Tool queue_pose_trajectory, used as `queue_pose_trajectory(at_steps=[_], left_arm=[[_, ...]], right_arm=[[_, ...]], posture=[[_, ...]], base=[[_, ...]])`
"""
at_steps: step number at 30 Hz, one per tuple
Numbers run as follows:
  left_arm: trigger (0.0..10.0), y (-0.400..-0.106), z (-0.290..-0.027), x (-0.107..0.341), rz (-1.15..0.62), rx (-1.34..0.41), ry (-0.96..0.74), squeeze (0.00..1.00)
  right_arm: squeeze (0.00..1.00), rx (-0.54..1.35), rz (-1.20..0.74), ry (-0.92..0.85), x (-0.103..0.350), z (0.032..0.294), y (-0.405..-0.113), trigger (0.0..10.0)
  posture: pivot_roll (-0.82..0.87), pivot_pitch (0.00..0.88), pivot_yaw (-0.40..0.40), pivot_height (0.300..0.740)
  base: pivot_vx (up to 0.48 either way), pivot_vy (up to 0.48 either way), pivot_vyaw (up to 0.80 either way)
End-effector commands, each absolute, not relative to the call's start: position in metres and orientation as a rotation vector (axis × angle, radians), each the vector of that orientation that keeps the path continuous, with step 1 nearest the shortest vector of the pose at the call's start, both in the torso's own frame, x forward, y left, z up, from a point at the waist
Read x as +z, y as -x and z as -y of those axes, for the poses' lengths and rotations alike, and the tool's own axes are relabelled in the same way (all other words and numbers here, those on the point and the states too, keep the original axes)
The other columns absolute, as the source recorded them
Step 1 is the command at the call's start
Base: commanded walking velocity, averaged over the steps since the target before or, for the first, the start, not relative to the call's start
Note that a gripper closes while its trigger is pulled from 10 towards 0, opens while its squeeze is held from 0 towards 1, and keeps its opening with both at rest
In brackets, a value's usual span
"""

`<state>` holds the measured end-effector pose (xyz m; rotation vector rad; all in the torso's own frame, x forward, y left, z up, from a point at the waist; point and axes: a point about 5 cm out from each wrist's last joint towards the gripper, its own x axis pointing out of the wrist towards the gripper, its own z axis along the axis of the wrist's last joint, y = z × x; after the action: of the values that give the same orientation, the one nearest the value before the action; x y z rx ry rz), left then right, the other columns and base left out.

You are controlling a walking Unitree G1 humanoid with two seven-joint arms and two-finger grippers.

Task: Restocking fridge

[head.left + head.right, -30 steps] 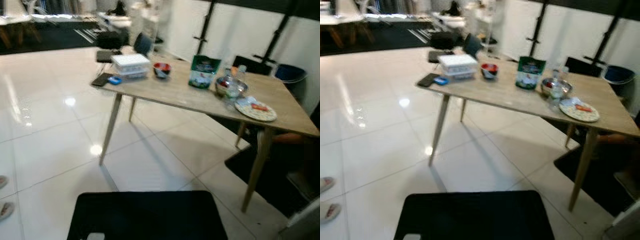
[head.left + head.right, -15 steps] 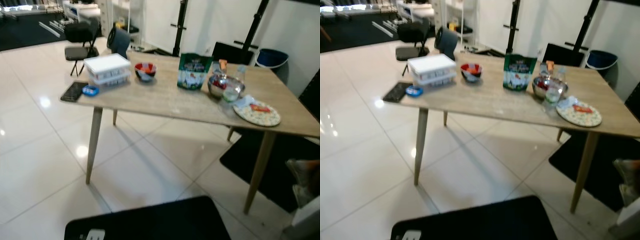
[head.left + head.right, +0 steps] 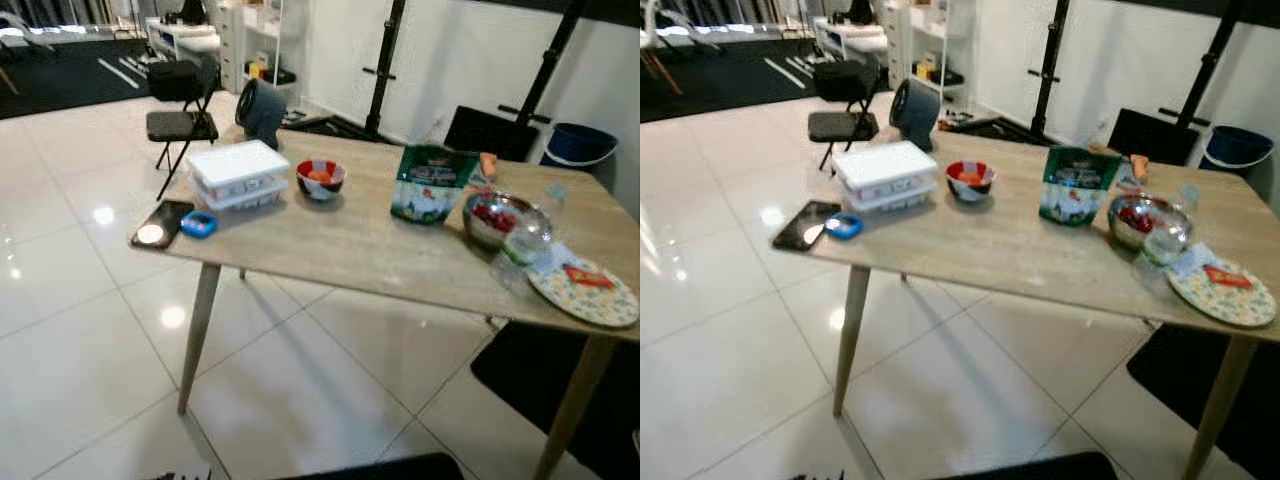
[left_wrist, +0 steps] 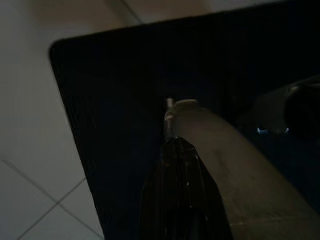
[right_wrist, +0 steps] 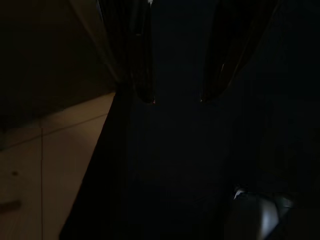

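- Compared with half a second ago, our head camera has swung and come closer, so the wooden table [image 3: 340, 250] sits larger in view and the black platform at the bottom edge has nearly slipped out of sight; the things on the table keep their places on it.
- At the table's left corner we see a dark phone [image 3: 162, 222] with a small blue object [image 3: 199, 224] just beside it, then a white lidded container [image 3: 238, 174].
- Further right stand a red bowl [image 3: 321, 179], a green pouch [image 3: 431, 185] upright, a metal bowl [image 3: 494, 219] holding something red, a clear bottle [image 3: 526, 238] just beside it, and a patterned plate [image 3: 585, 290] near the right edge.
- Our left gripper [image 4: 176, 150] hangs over a black surface, its fingers pressed together.
- Our right gripper [image 5: 176, 97] hangs in shade with its fingers [image 5: 141, 75] apart and empty.
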<state>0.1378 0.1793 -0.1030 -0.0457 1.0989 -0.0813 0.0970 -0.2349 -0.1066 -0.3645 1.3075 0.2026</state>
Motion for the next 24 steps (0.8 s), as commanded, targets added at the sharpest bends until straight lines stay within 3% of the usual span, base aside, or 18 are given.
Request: queue_pose_trajectory(at_steps=[1, 24], left_arm=[[10.0, -0.1304, -0.1774, -0.1059, -1.126, -0.076, 0.057, 0.0], [10.0, -0.1297, -0.1745, -0.1062, -1.116, -0.078, 0.042, 0.0]], right_arm=[[0.0, 0.203, -1.3, 0.361, -0.1065, 0.233, -0.0989, 10.0], [0.0, 0.207, -1.3, 0.359, -0.1068, 0.232, -0.0985, 10.0]], posture=[[-0.02, 0.0, -0.037, 0.74], [-0.02, 0.0, -0.038, 0.74]], base=[[0.0, 0.0, 0.0], [0.0, 0.0, 0.0]])
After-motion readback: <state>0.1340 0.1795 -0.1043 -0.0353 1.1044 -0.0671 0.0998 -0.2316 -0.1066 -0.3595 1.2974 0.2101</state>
